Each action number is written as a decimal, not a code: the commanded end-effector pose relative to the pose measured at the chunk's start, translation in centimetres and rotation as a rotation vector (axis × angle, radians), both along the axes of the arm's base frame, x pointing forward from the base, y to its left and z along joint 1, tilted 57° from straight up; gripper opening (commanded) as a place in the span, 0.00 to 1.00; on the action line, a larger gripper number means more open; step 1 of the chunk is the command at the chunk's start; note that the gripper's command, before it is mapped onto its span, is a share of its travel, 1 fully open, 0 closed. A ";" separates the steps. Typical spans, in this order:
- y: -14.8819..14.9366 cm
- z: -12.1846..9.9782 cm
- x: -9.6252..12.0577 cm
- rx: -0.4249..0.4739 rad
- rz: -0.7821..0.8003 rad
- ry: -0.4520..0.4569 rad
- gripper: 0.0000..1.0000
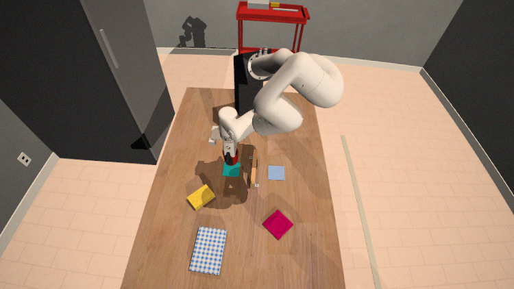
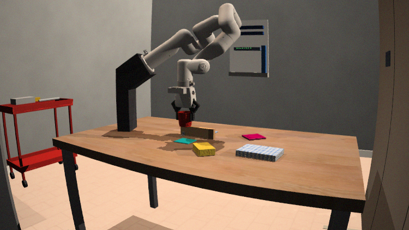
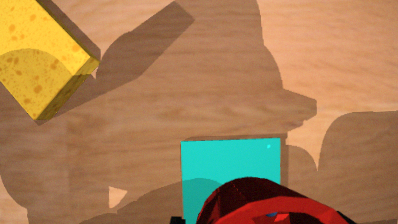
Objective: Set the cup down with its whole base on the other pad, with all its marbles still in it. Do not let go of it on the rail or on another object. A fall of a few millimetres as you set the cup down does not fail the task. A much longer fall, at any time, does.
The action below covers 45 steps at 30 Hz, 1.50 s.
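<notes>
My gripper [image 2: 185, 112] is shut on the red cup [image 2: 184, 118] and holds it upright in the air, a short way above the table. The cup hangs over the far edge of the teal pad [image 1: 231, 169], which lies flat on the table left of the wooden rail [image 1: 253, 167]. In the wrist view the cup's rim [image 3: 272, 202] fills the bottom edge, with the teal pad [image 3: 231, 165] just beyond it and partly in the cup's shadow. A speck of blue shows inside the cup; the marbles are otherwise hidden. The light blue pad [image 1: 275, 172] lies right of the rail.
A yellow sponge [image 1: 200, 196] lies front left of the teal pad. A magenta plate [image 1: 277, 224] and a blue checked cloth [image 1: 208, 250] lie nearer the table's front. The arm's black base stands at the table's back.
</notes>
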State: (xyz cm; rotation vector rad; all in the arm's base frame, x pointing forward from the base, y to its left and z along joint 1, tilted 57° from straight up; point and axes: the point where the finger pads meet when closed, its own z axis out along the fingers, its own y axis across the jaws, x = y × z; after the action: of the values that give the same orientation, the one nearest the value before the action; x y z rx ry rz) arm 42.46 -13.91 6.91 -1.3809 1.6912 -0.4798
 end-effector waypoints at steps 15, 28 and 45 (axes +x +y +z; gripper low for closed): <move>-0.1 -0.1 0.1 -0.001 -0.003 0.000 0.85; 0.2 -1.1 1.5 -0.001 -0.003 0.000 0.85; 0.8 -3.0 4.3 -0.001 -0.003 0.000 0.85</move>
State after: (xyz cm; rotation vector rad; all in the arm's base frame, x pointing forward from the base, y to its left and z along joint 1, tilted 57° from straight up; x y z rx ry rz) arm 46.40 -13.06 4.20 -1.3804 1.6915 -0.4803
